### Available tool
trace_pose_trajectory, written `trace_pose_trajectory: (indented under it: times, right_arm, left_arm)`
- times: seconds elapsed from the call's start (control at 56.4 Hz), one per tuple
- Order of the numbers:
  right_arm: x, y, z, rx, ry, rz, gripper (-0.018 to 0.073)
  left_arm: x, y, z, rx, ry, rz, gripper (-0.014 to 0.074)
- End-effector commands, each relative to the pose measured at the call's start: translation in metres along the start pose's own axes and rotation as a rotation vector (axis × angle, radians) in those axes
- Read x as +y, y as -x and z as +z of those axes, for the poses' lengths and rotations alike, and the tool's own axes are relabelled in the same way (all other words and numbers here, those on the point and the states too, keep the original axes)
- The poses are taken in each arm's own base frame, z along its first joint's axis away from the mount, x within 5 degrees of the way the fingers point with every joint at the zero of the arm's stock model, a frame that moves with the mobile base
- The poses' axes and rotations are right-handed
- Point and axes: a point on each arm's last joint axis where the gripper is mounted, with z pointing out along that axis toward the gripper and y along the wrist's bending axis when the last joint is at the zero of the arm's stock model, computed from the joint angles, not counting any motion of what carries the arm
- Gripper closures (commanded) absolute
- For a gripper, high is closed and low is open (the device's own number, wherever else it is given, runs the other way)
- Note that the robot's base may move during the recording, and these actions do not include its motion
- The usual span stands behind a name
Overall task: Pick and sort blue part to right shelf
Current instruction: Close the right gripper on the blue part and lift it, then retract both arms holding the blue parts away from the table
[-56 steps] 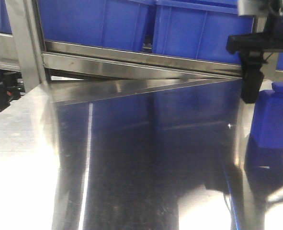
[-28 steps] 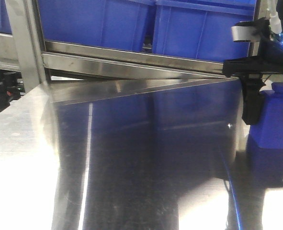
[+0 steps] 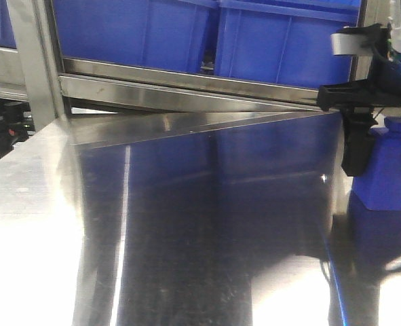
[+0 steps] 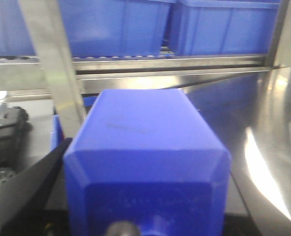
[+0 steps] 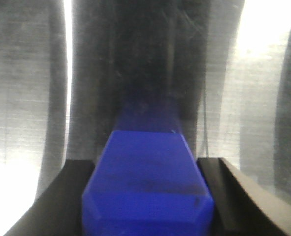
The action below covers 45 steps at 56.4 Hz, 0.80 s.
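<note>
A blue part point(image 3: 393, 173) with a short neck on top stands on the steel table point(image 3: 186, 224) at the far right. My right gripper point(image 3: 375, 166) is lowered over it; in the right wrist view both black fingers point(image 5: 71, 196) press the sides of the part point(image 5: 147, 182). A second blue part point(image 4: 145, 147) fills the left wrist view, held off the table in my left gripper point(image 4: 145, 162), with one black finger point(image 4: 32, 187) against its left side. The right shelf's steel front rail point(image 3: 186, 78) and blue bins point(image 3: 139, 30) stand behind the table.
A steel upright post point(image 3: 34, 61) of the shelf stands at the table's back left corner and also shows in the left wrist view point(image 4: 56, 73). Black equipment point(image 3: 3, 129) sits beyond the table's left edge.
My right gripper has come down around the standing blue part, its finger now lower beside it. The part stays on the table.
</note>
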Motion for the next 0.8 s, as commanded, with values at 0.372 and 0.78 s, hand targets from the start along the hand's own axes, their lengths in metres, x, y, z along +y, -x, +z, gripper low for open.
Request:
trace_pose_trajectory:
  times: [0.372, 0.78]
  right_arm:
    - [-0.016, -0.047, -0.08, -0.329, 0.065, -0.094, 0.035]
    - [-0.046, -0.145, -0.169, -0.84, 0.153, -0.167, 0.035]
  left_arm:
    - [0.006, -0.02, -0.047, -0.157, 0.11, 0.0, 0.0336]
    - [0.006, -0.029, -0.059, -0.165, 0.119, -0.001, 0.0336]
